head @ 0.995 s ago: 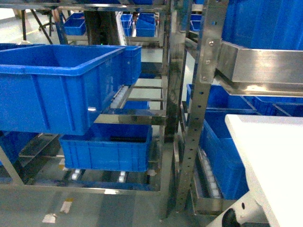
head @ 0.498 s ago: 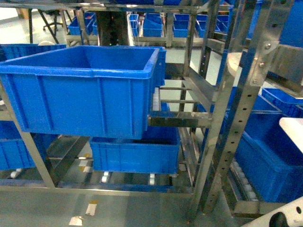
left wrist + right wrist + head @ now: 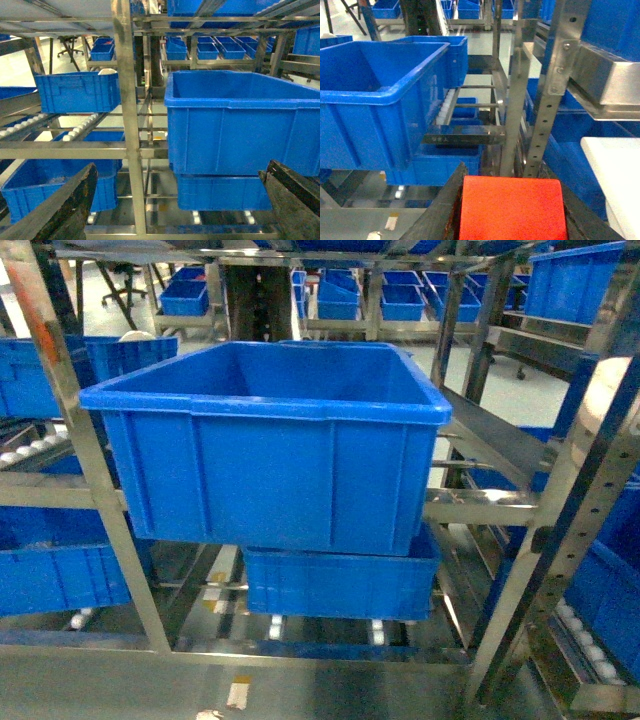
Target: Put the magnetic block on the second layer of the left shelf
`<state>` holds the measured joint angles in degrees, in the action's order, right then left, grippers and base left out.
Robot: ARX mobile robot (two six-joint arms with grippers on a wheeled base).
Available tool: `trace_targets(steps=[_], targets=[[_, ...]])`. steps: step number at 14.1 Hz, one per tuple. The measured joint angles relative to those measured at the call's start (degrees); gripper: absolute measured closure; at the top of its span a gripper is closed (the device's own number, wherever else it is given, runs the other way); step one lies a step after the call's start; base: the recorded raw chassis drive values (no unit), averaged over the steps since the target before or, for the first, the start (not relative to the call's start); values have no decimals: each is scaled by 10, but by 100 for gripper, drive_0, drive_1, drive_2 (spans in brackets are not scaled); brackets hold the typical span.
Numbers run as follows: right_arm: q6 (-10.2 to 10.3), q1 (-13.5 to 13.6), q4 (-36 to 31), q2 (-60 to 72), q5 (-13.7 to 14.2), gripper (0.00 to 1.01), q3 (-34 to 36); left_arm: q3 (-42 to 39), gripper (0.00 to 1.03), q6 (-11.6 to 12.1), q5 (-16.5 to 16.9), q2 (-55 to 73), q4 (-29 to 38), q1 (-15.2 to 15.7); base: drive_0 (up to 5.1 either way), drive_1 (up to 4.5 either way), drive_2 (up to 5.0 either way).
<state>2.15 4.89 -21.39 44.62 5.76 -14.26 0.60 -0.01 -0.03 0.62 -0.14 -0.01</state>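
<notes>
Right wrist view recorded the magnetic block [image 3: 512, 207], bright red, clamped between the right gripper [image 3: 512, 212] fingers, short of the rack. Left gripper [image 3: 175, 205] stood spread wide and empty, facing the left shelf second layer [image 3: 240, 125] with its deep blue bin. No legible writing appeared; a steel crossbar [image 3: 465, 135] bore small unreadable marks.

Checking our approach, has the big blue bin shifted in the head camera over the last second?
Yes. The big blue bin now sits centered, having slid right in view; the whole rack shifted too, so the camera moved.

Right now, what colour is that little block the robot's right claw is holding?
Bright red: the magnetic block shows best in the right wrist view.
</notes>
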Motion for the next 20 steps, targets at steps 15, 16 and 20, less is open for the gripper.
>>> trace_targets(steps=[15,16,20], targets=[[0,0,0,-1,-1,68,0,0,5,0,-1,0,0,0,-291,234,57],[0,0,0,-1,-1,68,0,0,5,0,-1,0,0,0,-9,424,-442],[0,0,0,-1,-1,68,0,0,5,0,0,0,0,0,4,437,-429]])
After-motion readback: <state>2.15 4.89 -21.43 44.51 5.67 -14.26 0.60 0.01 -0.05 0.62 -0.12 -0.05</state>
